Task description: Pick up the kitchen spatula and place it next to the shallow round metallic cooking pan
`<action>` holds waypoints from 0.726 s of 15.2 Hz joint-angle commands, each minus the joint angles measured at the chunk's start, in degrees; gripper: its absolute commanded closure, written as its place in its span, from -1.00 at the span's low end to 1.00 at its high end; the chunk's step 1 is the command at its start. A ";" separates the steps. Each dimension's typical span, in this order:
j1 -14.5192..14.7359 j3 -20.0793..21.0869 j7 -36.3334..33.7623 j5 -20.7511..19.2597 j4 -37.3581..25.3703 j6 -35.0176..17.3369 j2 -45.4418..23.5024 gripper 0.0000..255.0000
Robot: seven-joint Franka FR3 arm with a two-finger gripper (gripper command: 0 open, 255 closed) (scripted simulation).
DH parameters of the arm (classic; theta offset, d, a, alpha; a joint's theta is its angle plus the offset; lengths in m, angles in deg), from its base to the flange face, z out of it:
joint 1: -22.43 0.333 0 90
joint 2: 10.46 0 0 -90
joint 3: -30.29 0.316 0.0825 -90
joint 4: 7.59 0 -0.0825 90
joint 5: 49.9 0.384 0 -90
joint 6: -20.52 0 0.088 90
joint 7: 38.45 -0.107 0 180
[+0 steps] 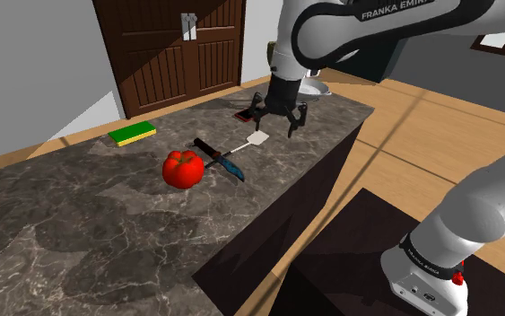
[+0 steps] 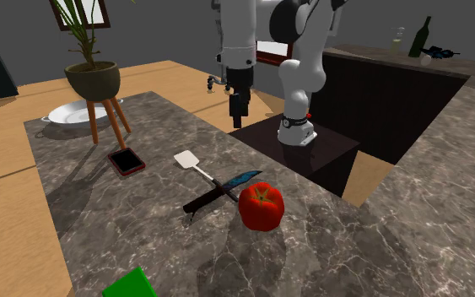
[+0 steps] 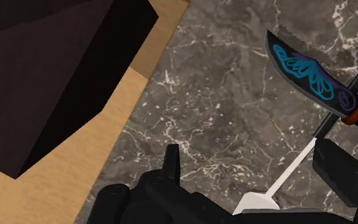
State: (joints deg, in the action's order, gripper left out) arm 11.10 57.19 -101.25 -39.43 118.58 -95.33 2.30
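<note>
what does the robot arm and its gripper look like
The arm has rounded white links with dark grey joints. A dark band near the top carries white FRANKA lettering, and a small red mark sits low on the arm. The gripper is all black, with two slim fingers.

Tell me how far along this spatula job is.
Nothing is done yet: the spatula lies on the counter, its handle crossing a knife, far from the pan. In hand: the jaws hover open above its white blade. Left: grasp, lift, carry, set down beside the pan.
</note>
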 commanded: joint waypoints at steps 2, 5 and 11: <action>-1.35 2.23 -10.66 -3.30 -4.25 -2.58 -7.36 -1.00; -1.73 2.95 -20.69 -7.56 -9.11 -4.40 -15.04 -1.00; 0.43 0.22 -38.34 -14.86 -20.02 -5.81 -29.30 -1.00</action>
State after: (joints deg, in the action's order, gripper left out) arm 10.93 57.95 -136.27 -53.19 100.55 -101.12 -24.68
